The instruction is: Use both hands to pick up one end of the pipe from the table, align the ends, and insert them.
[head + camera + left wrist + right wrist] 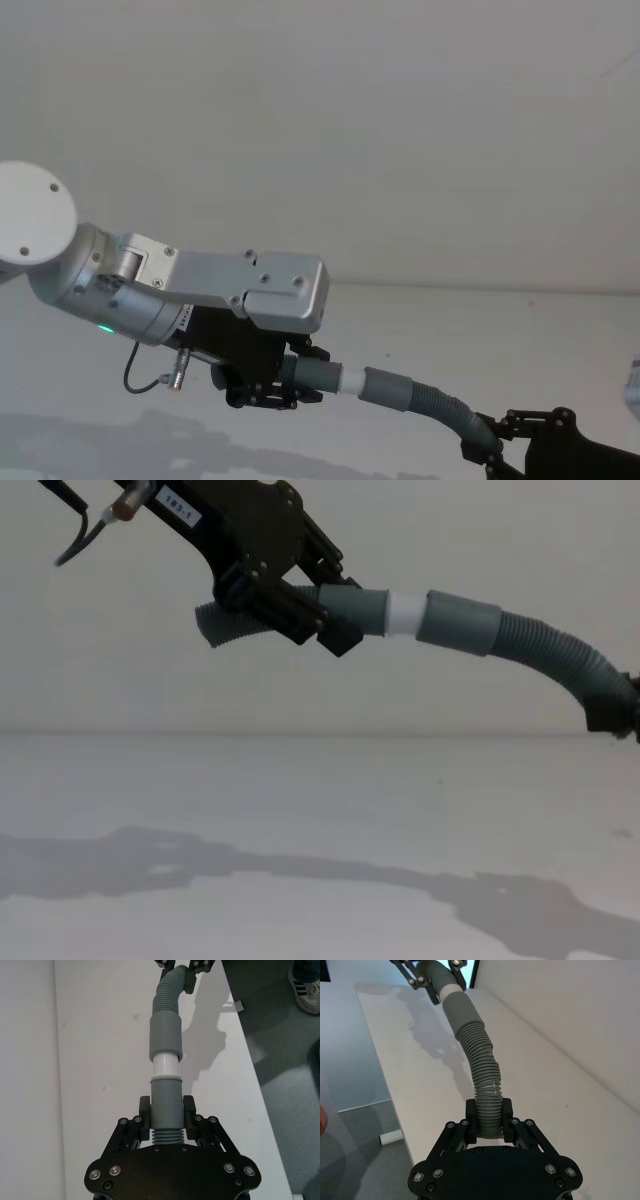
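Pipe pieces both held up in the air above the table point(320, 800), joined end to end. Left gripper point(167, 1117) has its black fingers point(144, 1110) closed tight on the smooth grey collar of the short hose piece point(165, 1105), just behind the white spigot tip point(165, 1064); corrugated stub of that piece sticks out behind the gripper in chest view. White tip sits partly inside the wide grey cuff point(165, 1035) of the long hose piece point(482, 1065), a band of white visible between collar and cuff, so not pushed fully home. Two ends look lined up straight in left wrist view. Right gripper point(489, 1120) is on the far side of the cuff from the left gripper, fingers point(471, 1120) clamped on the corrugated part of the long piece, hose curving up from it toward the cuff. In head view, left gripper's silver wrist point(200, 285) w/ green light sits just left of the cuff point(388, 387); right gripper point(500, 440) lower right of it. Pipe shadow lies on the table beneath.
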Available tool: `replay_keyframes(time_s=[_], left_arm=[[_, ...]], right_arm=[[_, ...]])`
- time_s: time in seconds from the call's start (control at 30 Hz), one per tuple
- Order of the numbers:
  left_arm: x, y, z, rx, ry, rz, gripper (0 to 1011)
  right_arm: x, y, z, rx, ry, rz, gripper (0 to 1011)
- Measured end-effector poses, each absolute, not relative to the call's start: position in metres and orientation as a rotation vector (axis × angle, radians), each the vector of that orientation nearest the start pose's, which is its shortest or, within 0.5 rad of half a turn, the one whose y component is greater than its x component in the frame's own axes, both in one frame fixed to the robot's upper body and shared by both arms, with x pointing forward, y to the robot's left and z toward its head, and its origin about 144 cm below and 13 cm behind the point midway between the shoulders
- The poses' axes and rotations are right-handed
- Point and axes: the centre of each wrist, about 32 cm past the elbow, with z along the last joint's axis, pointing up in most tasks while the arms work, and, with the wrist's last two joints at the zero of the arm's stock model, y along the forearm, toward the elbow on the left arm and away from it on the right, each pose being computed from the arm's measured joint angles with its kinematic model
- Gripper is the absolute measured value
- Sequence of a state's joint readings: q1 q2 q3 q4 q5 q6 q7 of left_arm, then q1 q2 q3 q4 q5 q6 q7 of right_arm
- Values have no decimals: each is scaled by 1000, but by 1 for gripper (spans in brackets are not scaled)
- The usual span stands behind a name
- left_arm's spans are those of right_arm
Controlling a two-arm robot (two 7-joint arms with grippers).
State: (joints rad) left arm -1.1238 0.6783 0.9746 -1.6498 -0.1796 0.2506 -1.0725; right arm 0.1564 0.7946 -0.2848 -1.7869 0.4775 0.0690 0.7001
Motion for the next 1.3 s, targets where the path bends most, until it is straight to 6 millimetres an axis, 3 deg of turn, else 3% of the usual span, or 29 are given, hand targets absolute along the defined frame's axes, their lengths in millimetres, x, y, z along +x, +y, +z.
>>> replay_keyframes(time_s=[1.3], left_arm=[[565, 190, 1440, 753, -668, -3, 352]], right_arm=[[477, -333, 1268, -218, -310, -478, 252]])
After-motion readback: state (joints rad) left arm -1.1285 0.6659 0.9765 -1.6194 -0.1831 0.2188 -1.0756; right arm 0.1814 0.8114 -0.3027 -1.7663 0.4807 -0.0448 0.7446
